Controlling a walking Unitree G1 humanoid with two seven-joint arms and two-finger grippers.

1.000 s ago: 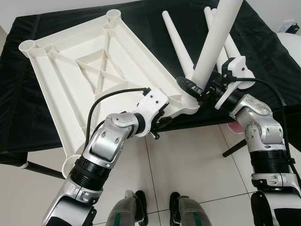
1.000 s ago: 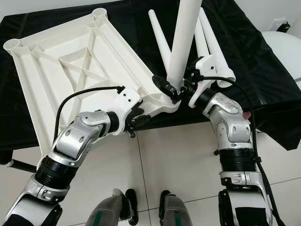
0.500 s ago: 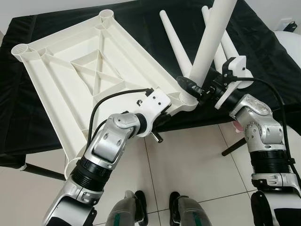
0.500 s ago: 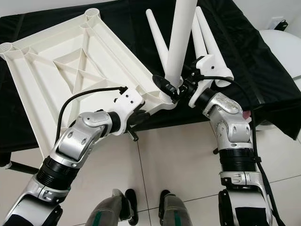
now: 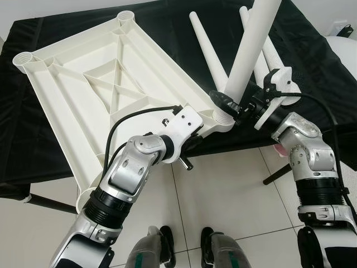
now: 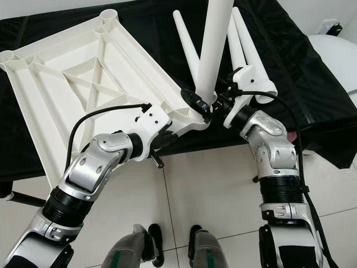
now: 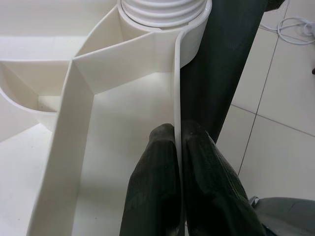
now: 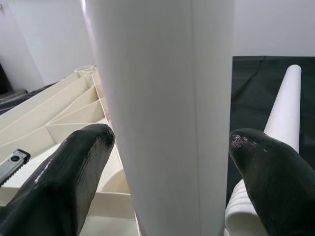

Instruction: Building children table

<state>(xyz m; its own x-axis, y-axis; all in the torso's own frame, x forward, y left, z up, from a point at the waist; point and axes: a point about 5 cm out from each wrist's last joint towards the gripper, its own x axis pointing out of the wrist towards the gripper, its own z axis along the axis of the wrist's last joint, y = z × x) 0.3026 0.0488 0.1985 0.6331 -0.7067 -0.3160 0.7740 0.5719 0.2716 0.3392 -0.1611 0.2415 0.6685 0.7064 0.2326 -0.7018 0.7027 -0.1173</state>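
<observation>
Pinched tight on the thin side rim of the upturned white tabletop (image 5: 106,89), the jaws of the left gripper (image 7: 178,147) show one black finger (image 7: 155,177) inside the rim and the other outside it. Just ahead of these jaws sits a round corner socket (image 7: 162,12) with a threaded collar, and ribs of the tabletop's underside branch away on the inner side. Beyond the outer finger hangs the black cloth (image 7: 221,59) that covers the worktop, and past it pale floor tiles (image 7: 280,113) with a white cable (image 7: 298,32) lying on them.

At the right gripper (image 5: 237,110), the jaws stand spread to either side of a white table leg (image 8: 162,113); in the wrist view there are narrow gaps between the leg and the fingertips (image 8: 86,147), so whether they press it I cannot tell. This leg rises tilted from the corner socket (image 5: 223,118) directly below these jaws, at the near corner of the tabletop. Behind these jaws, more white legs (image 5: 209,50) lie flat on the black cloth (image 5: 312,61), one close beside and others bunched a little further off.

Tabletop and loose legs rest on the cloth-covered worktop, with the near corner overhanging its front edge. Glossy light floor tiles (image 5: 228,195) spread below, a dark worktop leg (image 5: 276,174) slants down at the right, and a white rounded object (image 6: 337,61) stands at the far right by a white wall.
</observation>
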